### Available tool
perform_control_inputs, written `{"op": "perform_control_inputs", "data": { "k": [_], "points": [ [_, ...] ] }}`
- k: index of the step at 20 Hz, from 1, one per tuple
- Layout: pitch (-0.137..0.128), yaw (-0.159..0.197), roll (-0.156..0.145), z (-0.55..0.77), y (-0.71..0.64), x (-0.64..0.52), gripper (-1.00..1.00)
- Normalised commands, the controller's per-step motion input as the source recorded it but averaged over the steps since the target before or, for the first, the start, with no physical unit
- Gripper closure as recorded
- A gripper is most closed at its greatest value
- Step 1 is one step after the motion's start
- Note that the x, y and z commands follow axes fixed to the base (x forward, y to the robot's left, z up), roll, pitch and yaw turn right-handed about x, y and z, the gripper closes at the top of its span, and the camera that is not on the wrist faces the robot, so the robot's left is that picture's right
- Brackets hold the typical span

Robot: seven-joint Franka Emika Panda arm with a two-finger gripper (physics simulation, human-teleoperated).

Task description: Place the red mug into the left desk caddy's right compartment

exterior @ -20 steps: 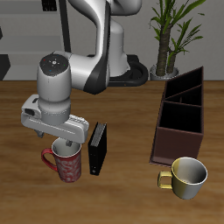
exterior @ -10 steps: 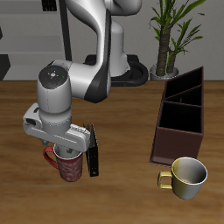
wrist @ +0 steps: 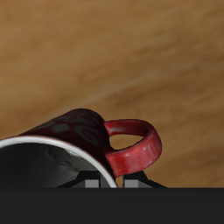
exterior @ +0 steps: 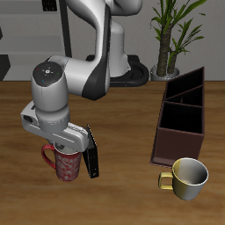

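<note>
The red mug stands upright on the table near its front edge, red handle pointing away from the slab. My gripper is down on its rim. In the wrist view the mug is in the lower part of the frame, and my gripper has its jaws close together on either side of the rim beside the handle, shut on the mug wall. The left desk caddy, a long dark box with dividers, stands across the table. Its cells look empty. Which end cell is the right compartment I cannot tell.
A slim black upright slab leans right beside the red mug and my gripper. A yellowish-cream mug stands in front of the caddy's near end. A potted plant stands behind the caddy.
My gripper has come down from just above the red mug onto its rim. The mug still stands on the table. The black slab now leans a little.
</note>
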Motion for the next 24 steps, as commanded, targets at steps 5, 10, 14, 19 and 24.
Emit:
{"op": "perform_control_inputs", "data": {
  "k": [5, 10, 14, 19, 24],
  "points": [
    [-0.048, -0.008, -0.006, 0.46, -0.02, -0.10, 1.00],
    [-0.071, 0.022, -0.010, 0.68, -0.01, -0.27, 1.00],
    [-0.024, 0.049, -0.012, 0.49, 0.00, -0.21, 1.00],
    [-0.037, 0.019, -0.038, 0.63, -0.09, -0.30, 1.00],
    [-0.069, 0.009, -0.024, 0.74, -0.01, -0.46, 1.00]
  ]
}}
